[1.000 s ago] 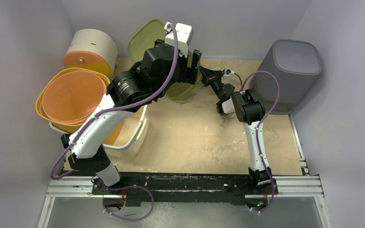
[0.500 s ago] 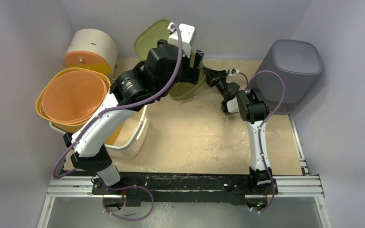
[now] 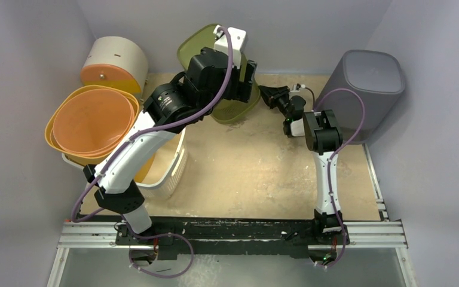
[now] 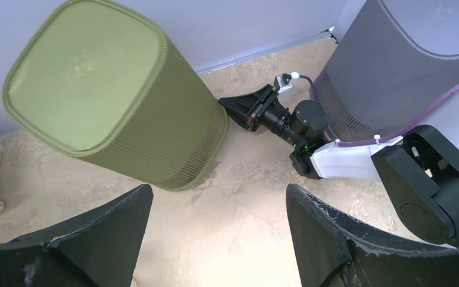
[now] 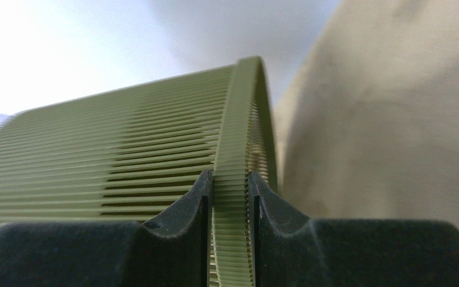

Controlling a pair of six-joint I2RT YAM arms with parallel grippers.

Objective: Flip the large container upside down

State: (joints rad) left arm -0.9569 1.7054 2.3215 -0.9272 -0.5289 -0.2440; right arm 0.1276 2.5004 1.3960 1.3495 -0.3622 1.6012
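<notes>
Currently, the rim of the tilted green container (image 4: 113, 101) is clamped by the right gripper (image 5: 231, 186); the left gripper (image 4: 218, 191) is held open, apparently clear of it.

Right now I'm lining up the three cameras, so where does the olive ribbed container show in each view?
Top external: olive ribbed container at the back centre, tilted, partly hidden.
Left wrist: container at upper left, its closed base facing the camera.
Right wrist: container fills the left half, with its rim in the centre.
Shared landmark: the right gripper pinching that rim.
</notes>
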